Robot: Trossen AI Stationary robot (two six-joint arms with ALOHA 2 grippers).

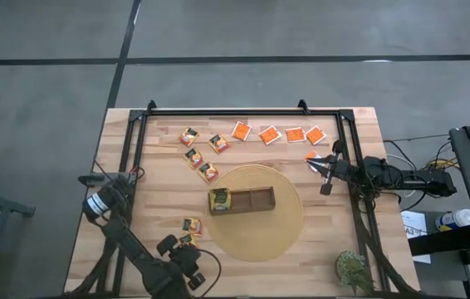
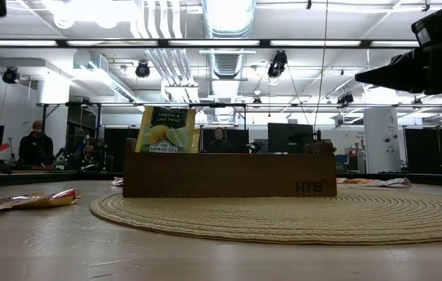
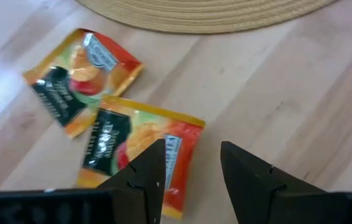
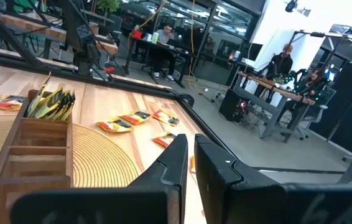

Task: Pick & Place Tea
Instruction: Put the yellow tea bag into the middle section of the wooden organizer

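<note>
Two yellow-orange tea sachets with dark labels lie flat on the table near its front left, one (image 3: 79, 78) farther off and one (image 3: 132, 149) closer. My left gripper (image 3: 191, 168) is open just above them, slanting down. One finger (image 3: 151, 165) stands over the closer sachet's edge and the other (image 3: 244, 171) over bare wood. The wooden tray (image 1: 242, 200) sits on a round woven mat (image 1: 260, 232), with green-and-yellow sachets (image 1: 219, 199) upright in its left compartment. My right gripper (image 4: 190, 162) is shut at the table's right side, holding nothing. My left gripper comes at the closer sachet slanting down from above, one finger over the sachet's edge (image 3: 175, 144) on the side toward the bare wood. Whether that finger touches the sachet I cannot tell. The sachet lies flat on the table.
More sachets lie in an arc along the far side: yellow-orange ones (image 1: 193, 156) at the left, bright orange ones (image 1: 281, 134) toward the right. A black frame (image 1: 243, 110) borders the table. A small plant (image 1: 353, 267) stands at the near right corner.
</note>
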